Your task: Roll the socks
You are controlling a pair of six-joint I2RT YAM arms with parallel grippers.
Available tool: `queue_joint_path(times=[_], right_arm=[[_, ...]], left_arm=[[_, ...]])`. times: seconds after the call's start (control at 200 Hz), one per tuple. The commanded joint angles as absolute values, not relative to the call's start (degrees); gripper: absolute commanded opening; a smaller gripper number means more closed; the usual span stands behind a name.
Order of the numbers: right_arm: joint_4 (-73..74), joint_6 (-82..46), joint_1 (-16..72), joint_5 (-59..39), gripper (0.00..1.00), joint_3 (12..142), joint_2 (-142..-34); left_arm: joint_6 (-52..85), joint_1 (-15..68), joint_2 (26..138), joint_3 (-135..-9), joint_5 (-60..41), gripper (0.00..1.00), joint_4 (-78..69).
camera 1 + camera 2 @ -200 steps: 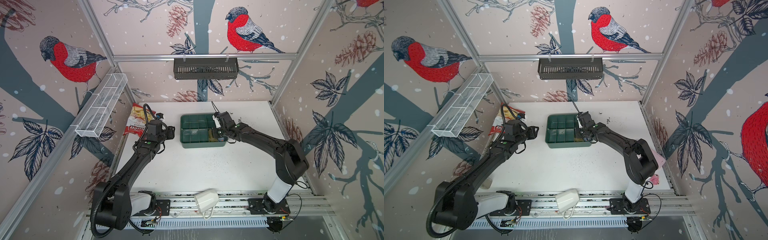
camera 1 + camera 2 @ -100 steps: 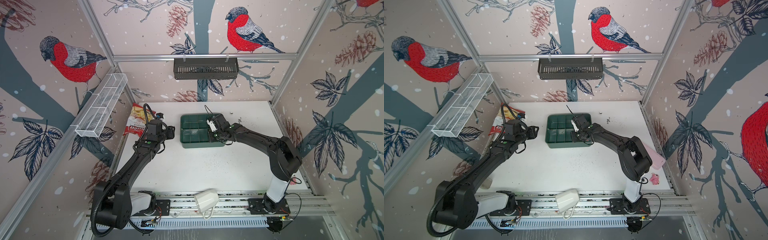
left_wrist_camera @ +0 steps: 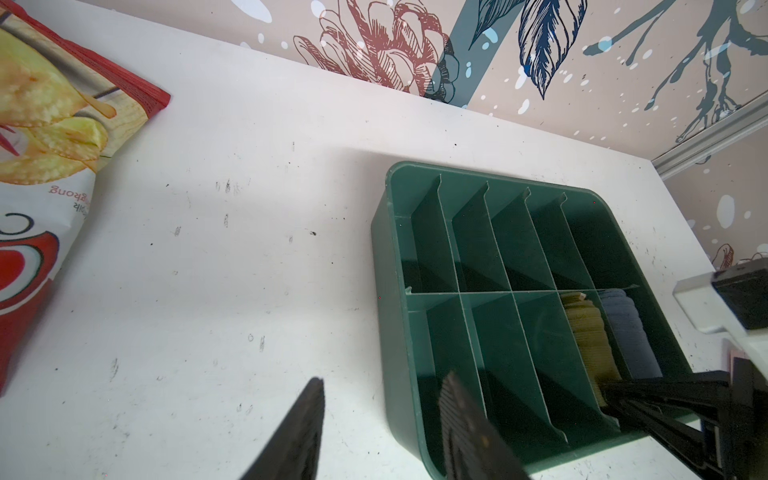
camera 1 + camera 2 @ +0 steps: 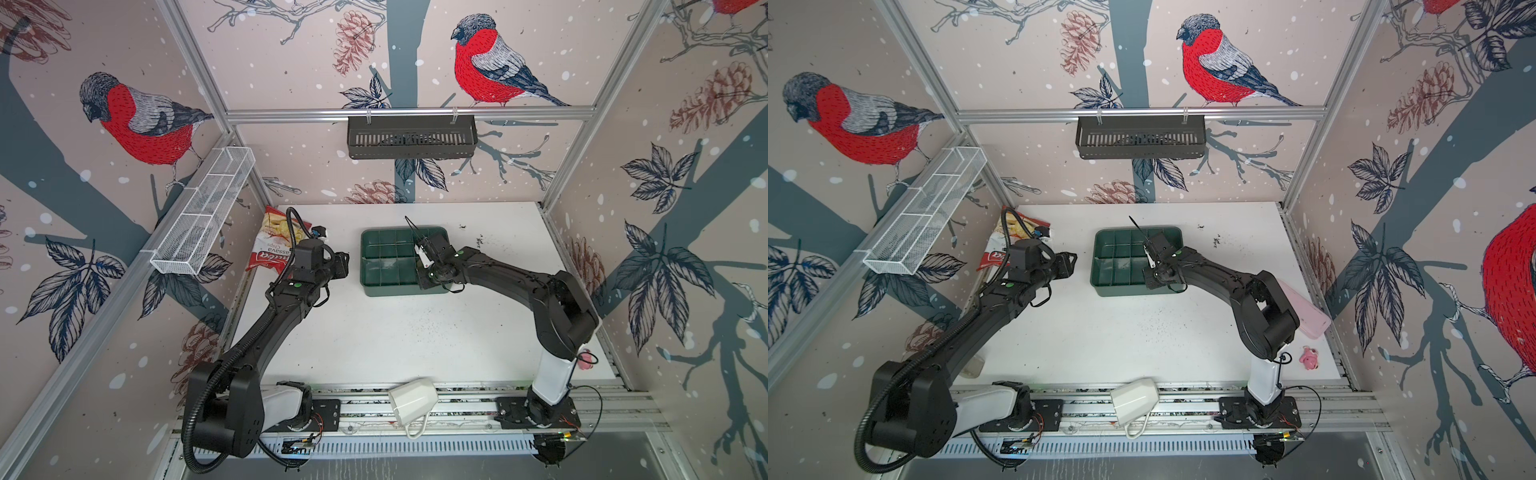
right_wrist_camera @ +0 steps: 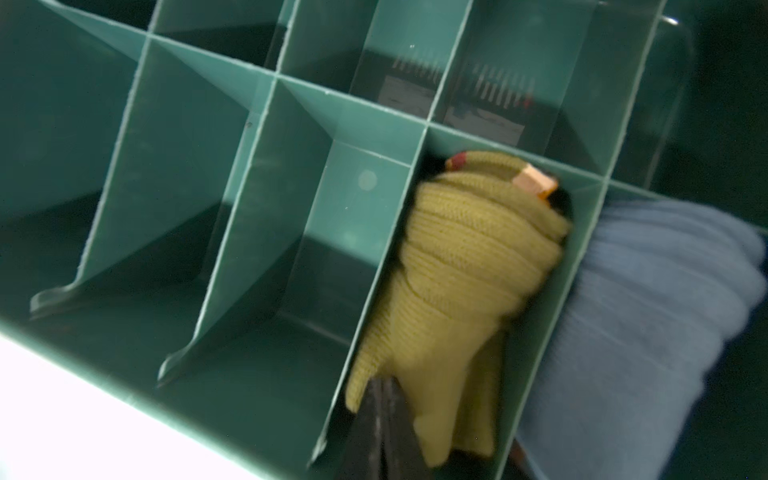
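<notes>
Right wrist view: the socks, rolled up, sit in a tray compartment next to the one holding a blue roll. The right gripper has its jaws pressed together against the socks' end; whether fabric is pinched I cannot tell. The left gripper hangs half open and empty beside the tray.

Olive socks — rolled (orange tip showing) — inside a tray compartment.

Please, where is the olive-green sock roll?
Right wrist view: the olive-green sock roll sits near the right end of the divider tray, one compartment from the blue-grey sock roll.
</notes>
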State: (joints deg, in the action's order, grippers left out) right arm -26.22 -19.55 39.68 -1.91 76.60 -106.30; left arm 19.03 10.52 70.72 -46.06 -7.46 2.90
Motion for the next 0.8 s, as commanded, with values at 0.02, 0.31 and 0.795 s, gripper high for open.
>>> queue_joint_path(times=[0.02,0.31,0.795], right_arm=[[-28.5,-18.9,40.1,-1.1,0.07,76.8,-107.4],[-23.8,-19.4,39.7,-6.5,0.16,75.4,-100.3],[-7.7,-26.6,23.4,-3.5,0.37,56.0,-74.3]], left_arm=[[18.1,10.3,70.3,-45.9,-7.5,0.47,0.8],[18.2,10.1,71.3,-45.8,-7.7,0.48,0.5],[17.7,9.5,66.9,-40.3,-3.3,0.54,-5.9]])
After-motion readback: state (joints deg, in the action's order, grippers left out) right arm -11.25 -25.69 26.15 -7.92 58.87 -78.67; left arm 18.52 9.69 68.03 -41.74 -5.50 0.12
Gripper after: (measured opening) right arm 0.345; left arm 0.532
